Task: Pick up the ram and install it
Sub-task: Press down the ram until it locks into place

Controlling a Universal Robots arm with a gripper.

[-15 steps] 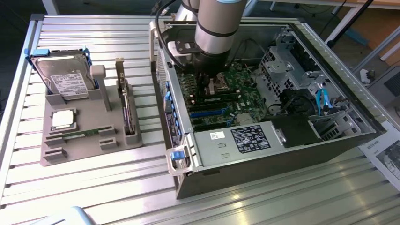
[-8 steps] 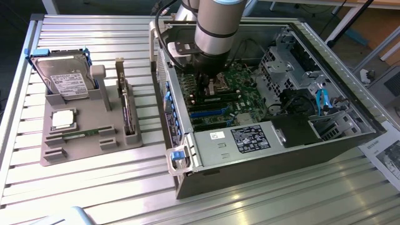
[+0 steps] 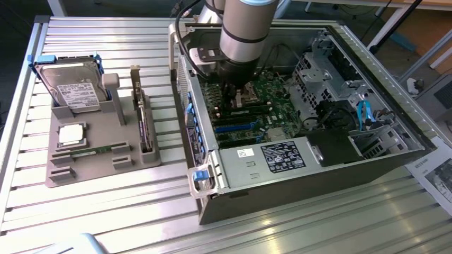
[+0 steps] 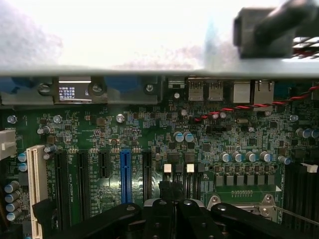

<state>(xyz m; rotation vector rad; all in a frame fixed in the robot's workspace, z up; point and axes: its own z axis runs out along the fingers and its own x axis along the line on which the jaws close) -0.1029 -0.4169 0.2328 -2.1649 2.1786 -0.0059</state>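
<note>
Arm inside the open PC case (image 3: 395, 143)
Gripper (image 3: 236, 98) clenched empty over the motherboard (image 4: 149, 134), frame centre; one ram (image 3: 88, 153) lies on the grey tray (image 3: 92, 172), lower left.

From where I stood, the arm (image 3: 244, 32) ran off the exterior view's top edge and hid the board beneath the gripper (image 3: 236, 98). Its fingertips were lost against the motherboard (image 3: 261, 114). In the wrist view the gripper (image 4: 174, 219) was cut by the frame's edge, and the case wall (image 4: 124, 40) beyond it was a washed-out blur.
</note>
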